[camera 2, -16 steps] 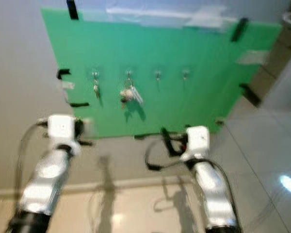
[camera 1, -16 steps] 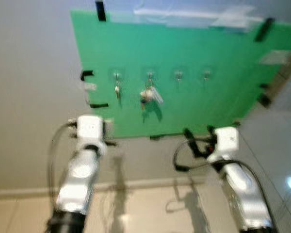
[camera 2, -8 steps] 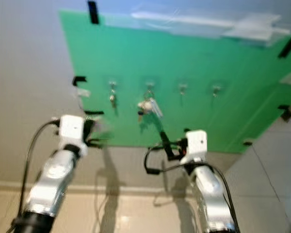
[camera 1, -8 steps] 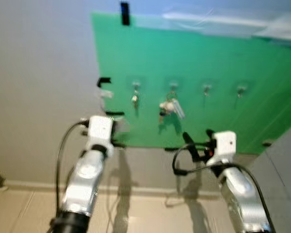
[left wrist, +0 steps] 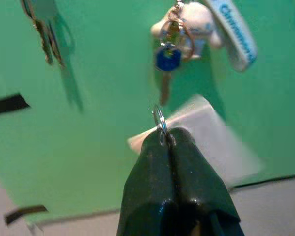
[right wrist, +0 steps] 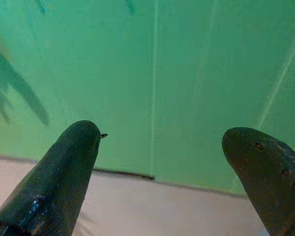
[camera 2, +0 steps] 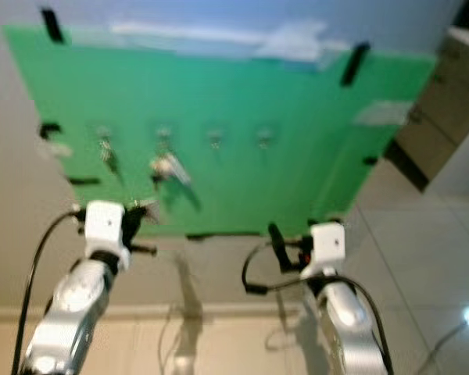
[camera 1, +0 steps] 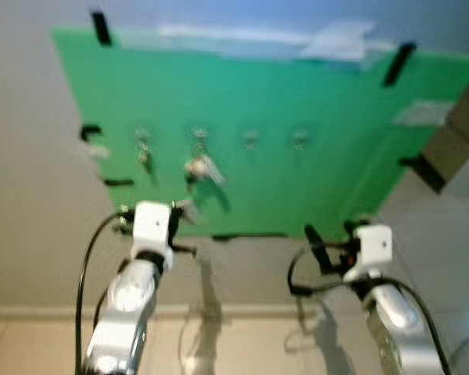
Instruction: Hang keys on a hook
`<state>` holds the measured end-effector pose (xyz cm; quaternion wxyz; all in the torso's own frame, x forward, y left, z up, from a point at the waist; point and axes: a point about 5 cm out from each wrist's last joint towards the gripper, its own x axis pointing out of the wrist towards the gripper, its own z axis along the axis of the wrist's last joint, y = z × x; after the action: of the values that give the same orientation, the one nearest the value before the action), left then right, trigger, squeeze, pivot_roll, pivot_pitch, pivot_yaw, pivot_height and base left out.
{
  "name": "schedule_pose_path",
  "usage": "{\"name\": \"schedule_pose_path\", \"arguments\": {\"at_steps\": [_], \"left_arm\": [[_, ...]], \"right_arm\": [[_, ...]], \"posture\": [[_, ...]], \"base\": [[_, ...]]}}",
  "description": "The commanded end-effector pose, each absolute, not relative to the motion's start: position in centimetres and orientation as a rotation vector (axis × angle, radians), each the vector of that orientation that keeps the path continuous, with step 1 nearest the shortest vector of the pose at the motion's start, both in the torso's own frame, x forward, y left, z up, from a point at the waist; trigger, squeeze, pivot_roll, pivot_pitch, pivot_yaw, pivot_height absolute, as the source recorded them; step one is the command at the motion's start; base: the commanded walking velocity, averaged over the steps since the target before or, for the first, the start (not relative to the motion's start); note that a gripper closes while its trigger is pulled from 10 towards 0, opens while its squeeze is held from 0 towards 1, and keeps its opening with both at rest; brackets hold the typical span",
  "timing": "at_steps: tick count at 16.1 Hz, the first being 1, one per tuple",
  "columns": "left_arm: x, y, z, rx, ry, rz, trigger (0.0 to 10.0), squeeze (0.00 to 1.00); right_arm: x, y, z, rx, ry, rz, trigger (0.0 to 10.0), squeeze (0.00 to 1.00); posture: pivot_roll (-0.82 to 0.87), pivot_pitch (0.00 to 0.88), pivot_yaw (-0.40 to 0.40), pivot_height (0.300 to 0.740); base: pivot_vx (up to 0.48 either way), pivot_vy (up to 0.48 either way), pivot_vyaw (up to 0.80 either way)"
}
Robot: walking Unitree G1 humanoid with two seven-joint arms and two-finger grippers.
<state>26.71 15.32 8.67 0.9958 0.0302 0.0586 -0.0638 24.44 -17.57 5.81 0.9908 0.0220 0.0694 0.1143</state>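
A: Left claw (left wrist: 168,140) is pinched tight on a small key ring (left wrist: 159,117) — ring pokes out at the very tips, low on the green board (camera 1: 313,180). Thin grip; my guess is a bump on the board twists it loose.

B: Right claw (right wrist: 162,162)?

A: Spread wide, holding nothing, near the board's lower edge.

B: Further out?

A: Just beyond the ring hangs a charm key set (left wrist: 187,29) on the second hook (camera 1: 198,134); a plain key (left wrist: 42,34) on the first hook (camera 1: 142,134). Risk — snagging that charm set on the way up. Free hooks (camera 1: 250,139) sit to the right.

B: Unclear bits?

A: Head views are blurred, so hook tips can't be resolved. What hangs below the ring is partly hidden behind the fingers (left wrist: 187,162).
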Motion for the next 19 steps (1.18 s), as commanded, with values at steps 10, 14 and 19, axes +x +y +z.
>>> {"name": "schedule_pose_path", "arguments": {"at_steps": [10,14,19], "left_arm": [[22.3,18.5,8.5,0.066,0.204,-0.184,10.0,0.00],[22.3,16.7,10.2,0.077,0.065,-0.232,10.0,0.00],[22.7,16.1,15.3,0.153,-0.097,-0.292,10.0,0.00]], "right_arm": [[21.0,-19.0,8.1,0.003,0.103,0.213,10.0,0.00],[19.0,-20.1,7.2,-0.026,0.112,0.170,10.0,0.00],[13.8,-20.5,8.1,-0.098,0.078,0.086,10.0,0.00]], "posture": [[0.00,0.000,-0.024,0.740],[0.00,0.000,-0.041,0.740],[-0.01,0.000,-0.050,0.740]], "base": [[0.000,0.000,0.00],[0.000,0.000,0.00],[0.092,0.000,0.00]]}}
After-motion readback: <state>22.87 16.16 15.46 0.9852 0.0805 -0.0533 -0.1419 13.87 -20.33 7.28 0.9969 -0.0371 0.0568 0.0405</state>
